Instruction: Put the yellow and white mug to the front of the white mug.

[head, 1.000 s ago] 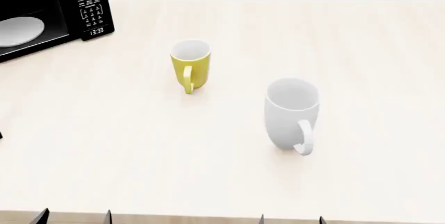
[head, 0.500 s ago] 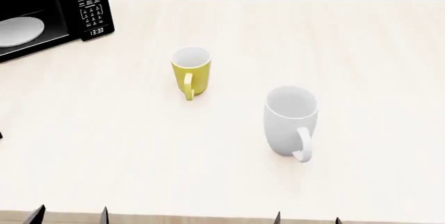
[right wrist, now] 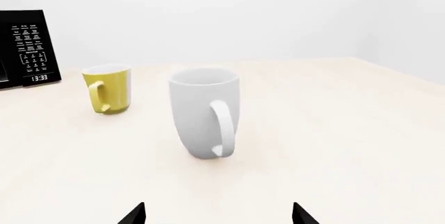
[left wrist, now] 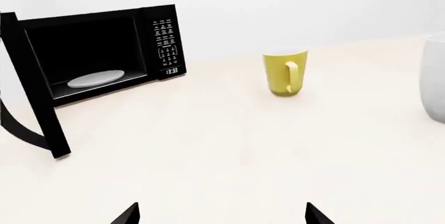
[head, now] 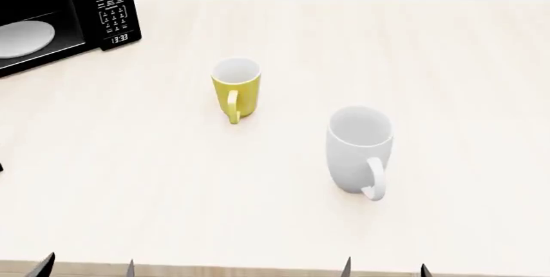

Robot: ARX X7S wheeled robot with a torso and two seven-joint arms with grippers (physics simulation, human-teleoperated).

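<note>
Still approaching: both my tools, left tool [left wrist: 221, 214] and right tool [right wrist: 219, 213], spread and empty; next, grasp the white mug, lower right of the yellow and white mug [head: 236, 89].

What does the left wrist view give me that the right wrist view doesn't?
Only the left wrist view shows the microwave's open door and the white plate inside it; the white mug is cut off at the frame edge there.

Only the right wrist view shows the white mug whole, handle facing the camera, with bare table beyond it; of the microwave it catches just the keypad panel.

Both show the yellow and white mug standing upright, untouched, and a pair of open fingertips at the frame's lower edge.
</note>
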